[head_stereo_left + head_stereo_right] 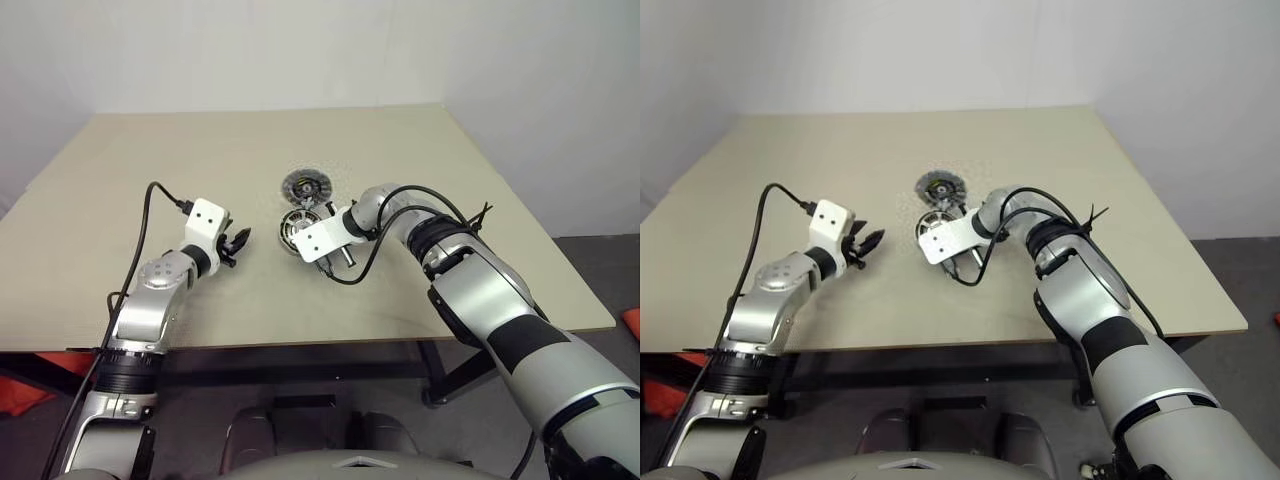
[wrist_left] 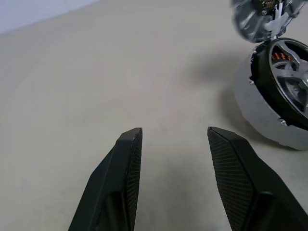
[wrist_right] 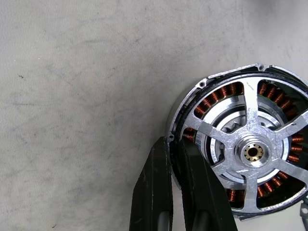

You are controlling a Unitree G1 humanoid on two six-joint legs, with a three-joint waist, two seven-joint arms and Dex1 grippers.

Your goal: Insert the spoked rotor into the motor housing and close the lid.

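- The left gripper [image 1: 240, 243] is seen left of centre in the left eye view, hovering above the beige table [image 1: 150, 180]; its two black fingers [image 2: 122, 178] are held apart with bare tabletop between them, and nothing is gripped.
- In the left wrist view, the motor housing [image 2: 260, 118] is found at the right edge of the frame, near the left gripper but apart from it.
- The right gripper [image 3: 174, 159] is placed at the centre of the left eye view, angled downward onto the housing; in the right wrist view its fingers are nearly together, pinched on the rim of the motor housing at the lower centre of the frame.
- The spoked rotor [image 3: 252, 151] is seated inside the housing, at the right of the right wrist view; silver spokes and a central hub are shown, with copper windings [image 3: 226, 91] visible between the spokes.
- The lid [image 1: 306, 185] is found just above the housing in the left eye view, swung open and joined at the housing's far rim, its dark centre turned upward.
- A pale wall [image 1: 300, 50] is seen across the top of the frame, beyond the table's far edge.
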